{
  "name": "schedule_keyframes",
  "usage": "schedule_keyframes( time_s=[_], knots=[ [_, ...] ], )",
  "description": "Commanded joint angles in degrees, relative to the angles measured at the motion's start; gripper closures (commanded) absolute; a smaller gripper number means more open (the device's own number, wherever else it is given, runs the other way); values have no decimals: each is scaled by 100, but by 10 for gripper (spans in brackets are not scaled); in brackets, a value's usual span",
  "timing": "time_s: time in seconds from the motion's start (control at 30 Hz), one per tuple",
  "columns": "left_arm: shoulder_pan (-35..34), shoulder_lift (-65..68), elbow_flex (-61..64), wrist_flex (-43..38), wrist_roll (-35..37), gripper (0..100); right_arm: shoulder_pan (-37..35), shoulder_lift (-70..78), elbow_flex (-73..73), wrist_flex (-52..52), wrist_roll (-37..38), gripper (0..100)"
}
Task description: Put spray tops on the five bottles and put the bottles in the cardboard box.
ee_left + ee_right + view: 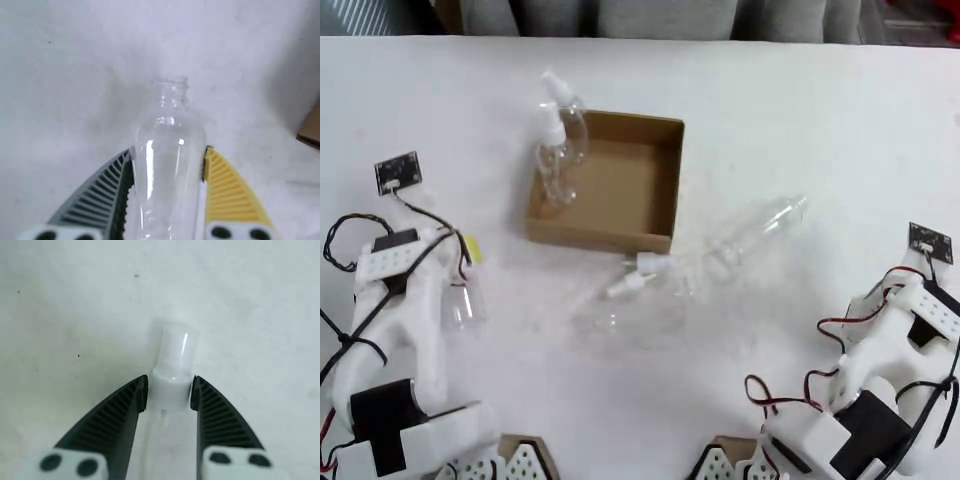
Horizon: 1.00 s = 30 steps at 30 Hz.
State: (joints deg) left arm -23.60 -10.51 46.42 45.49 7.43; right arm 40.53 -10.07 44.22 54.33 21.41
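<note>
**Station status: left fingers on a bottle, right fingers on a spray top**

1. Left gripper (168, 151): the grey finger (95, 200) and the yellow finger (230, 195) are clamped on the body of a clear bottle (167, 125). The bottle sits between the two pads. Its open, uncapped neck extends past the fingertips, above the white table (800, 120).

2. Cardboard box (600, 230): one corner shows out beyond the yellow finger's outer side, apart from it. Two topped bottles (558, 165) are at the box wall that lies nearest the left fingers.

3. Table, between the two pairs of fingers: a long lying bottle (755, 232) and a second lying bottle (635, 315) rest on their sides, well apart from both grippers. Two white spray heads (655, 264) lie at their near ends. Whether these are seated on the necks cannot be told.

4. Right gripper (169, 385): both black fingers (112, 425) are closed on the white collar of a spray top (175, 352). Its translucent cap extends past the fingertips. A thin tube runs back between the fingers towards the wrist.
</note>
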Motion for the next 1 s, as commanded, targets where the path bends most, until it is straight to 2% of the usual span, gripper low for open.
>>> schedule_keyframes(
  time_s=[0.0,0.23,0.37,0.43,0.67,0.87,0.97],
  knots=[
    [75,-13,-167,-97,-53,979,-48,-22,-35,-66,0,875],
    [75,-13,-167,-97,-53,979,-48,-22,-35,-136,9,881],
    [66,-22,-167,-97,-53,979,-48,145,-70,-347,35,987],
    [66,-22,-167,-97,-53,979,-145,242,-255,-338,281,973],
    [110,-66,-299,-97,-18,979,-136,-505,-2119,1938,343,981],
    [215,-1209,-905,633,-9,979,-338,-1473,-2259,2185,334,981],
    [655,-2132,-1064,818,-18,978,-576,-2053,-2277,2176,325,981]
  ],
)
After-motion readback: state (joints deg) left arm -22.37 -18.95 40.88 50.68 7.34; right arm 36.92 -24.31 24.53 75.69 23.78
